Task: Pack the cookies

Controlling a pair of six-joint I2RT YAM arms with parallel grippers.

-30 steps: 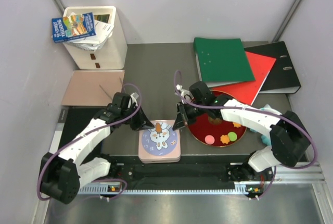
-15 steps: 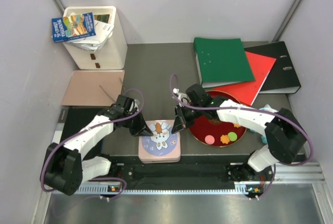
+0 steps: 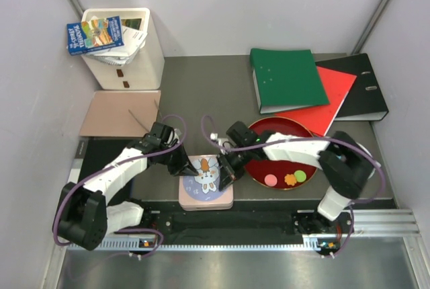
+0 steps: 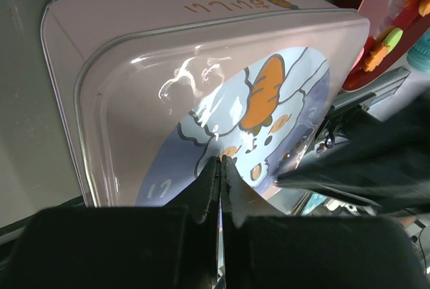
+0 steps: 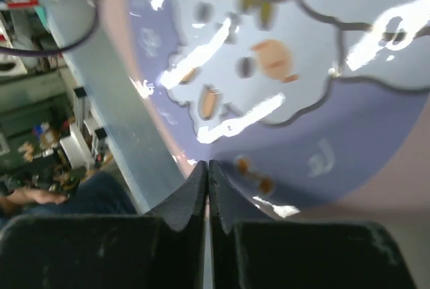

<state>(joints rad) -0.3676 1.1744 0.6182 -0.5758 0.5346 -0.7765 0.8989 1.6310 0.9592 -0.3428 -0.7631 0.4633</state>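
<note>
Left wrist: tin point(image 4: 134, 67) side script unreadable; L tool point(image 4: 220, 162) & R tool point(image 5: 207, 166) closed, empty.

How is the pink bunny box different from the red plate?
The pink tin with the bunny lid is square; the shiny red plate is round. The tin is closed, so nothing inside shows; the plate is open, with small pink, orange and green cookies lying on it. Both lie flat, side by side, on the dark table.
</note>
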